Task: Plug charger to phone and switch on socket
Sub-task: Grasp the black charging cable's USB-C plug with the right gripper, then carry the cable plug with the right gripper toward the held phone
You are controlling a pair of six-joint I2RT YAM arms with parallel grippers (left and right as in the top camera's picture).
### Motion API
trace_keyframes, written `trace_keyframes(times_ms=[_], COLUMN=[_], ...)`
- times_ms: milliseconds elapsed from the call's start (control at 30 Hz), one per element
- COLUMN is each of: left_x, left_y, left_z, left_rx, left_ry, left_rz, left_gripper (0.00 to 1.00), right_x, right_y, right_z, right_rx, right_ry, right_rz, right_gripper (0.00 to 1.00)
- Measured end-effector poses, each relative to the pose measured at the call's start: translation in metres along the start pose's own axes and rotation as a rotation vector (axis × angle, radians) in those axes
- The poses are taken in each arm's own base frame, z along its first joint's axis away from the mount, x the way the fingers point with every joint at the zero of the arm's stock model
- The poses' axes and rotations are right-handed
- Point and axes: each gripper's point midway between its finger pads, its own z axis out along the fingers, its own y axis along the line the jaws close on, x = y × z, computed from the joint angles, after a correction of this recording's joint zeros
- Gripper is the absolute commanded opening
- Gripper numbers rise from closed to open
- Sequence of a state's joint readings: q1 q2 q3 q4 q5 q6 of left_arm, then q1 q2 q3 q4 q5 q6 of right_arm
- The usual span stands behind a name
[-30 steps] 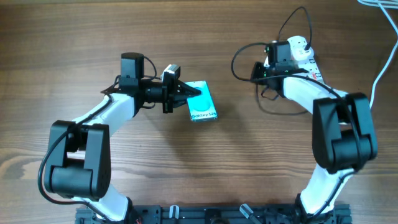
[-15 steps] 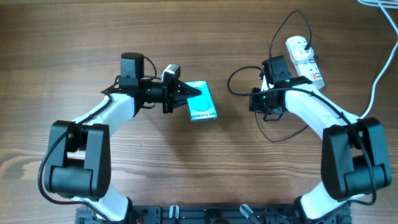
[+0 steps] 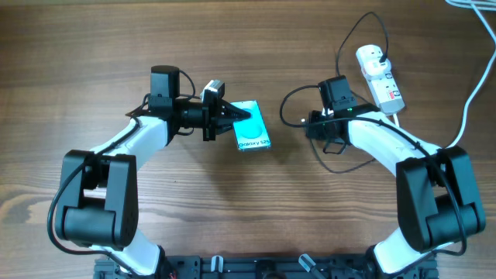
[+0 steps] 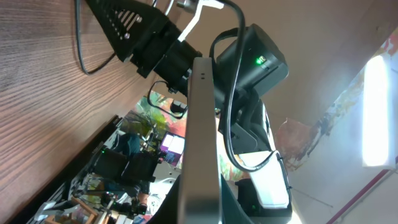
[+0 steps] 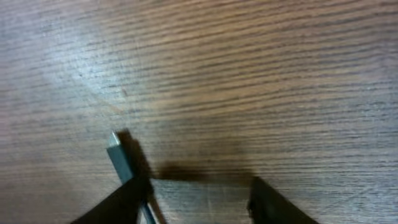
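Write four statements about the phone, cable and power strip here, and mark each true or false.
1. The left tool is shut on the phone. True.
2. In the overhead view, the phone lies right of the power strip. False: it lies left of it.
3. The right tool has its fingers apart. True.
4. The black cable is plugged into the phone. False: it loops beside the right arm, apart from the phone.

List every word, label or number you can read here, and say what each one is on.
"Galaxy S25": on the white edge strip of the phone, overhead view.
Red markings on the power strip: too small to read.
Both wrist views: no readable text.
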State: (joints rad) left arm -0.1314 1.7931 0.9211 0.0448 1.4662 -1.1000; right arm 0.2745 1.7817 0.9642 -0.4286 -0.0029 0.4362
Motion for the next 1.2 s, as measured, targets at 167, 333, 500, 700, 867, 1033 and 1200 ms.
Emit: trace_keyframes(times_ms=[167, 333, 500, 700, 867, 1033, 1200], left_x=[0.000, 0.000, 0.000, 0.000, 0.000, -0.004, -0.003], left_y=[0.000, 0.000, 0.000, 0.000, -0.004, -0.008, -0.008], left_z=[0.000, 0.000, 0.000, 0.000, -0.009, -0.024, -0.024], left_rx=[0.000, 0.000, 0.000, 0.001, 0.026, 0.052, 0.054], left_ry=[0.000, 0.000, 0.000, 0.001, 0.007, -0.014, -0.010], left_rz=[0.000, 0.000, 0.000, 0.000, 0.005, 0.041, 0.045], left_gripper=[0.04, 0.04, 0.04, 0.04, 0.04, 0.04, 0.04], right_x=[-0.002, -0.001, 0.005, 0.004, 0.002, 0.003, 0.006], right_y=[0.002, 0.007, 0.025, 0.032, 0.031, 0.034, 0.042], right_z=[-0.002, -0.002, -0.004, -0.005, -0.005, 0.004, 0.006], right_rx=[-0.005, -0.036, -0.150, -0.185, -0.178, -0.167, -0.144], right_ry=[-0.010, -0.002, 0.025, 0.013, 0.006, 0.003, 0.009], right_rz=[0.003, -0.062, -0.213, -0.261, -0.280, -0.318, -0.374], right_gripper=[1.00, 0.99, 0.86, 0.76, 0.72, 0.55, 0.42])
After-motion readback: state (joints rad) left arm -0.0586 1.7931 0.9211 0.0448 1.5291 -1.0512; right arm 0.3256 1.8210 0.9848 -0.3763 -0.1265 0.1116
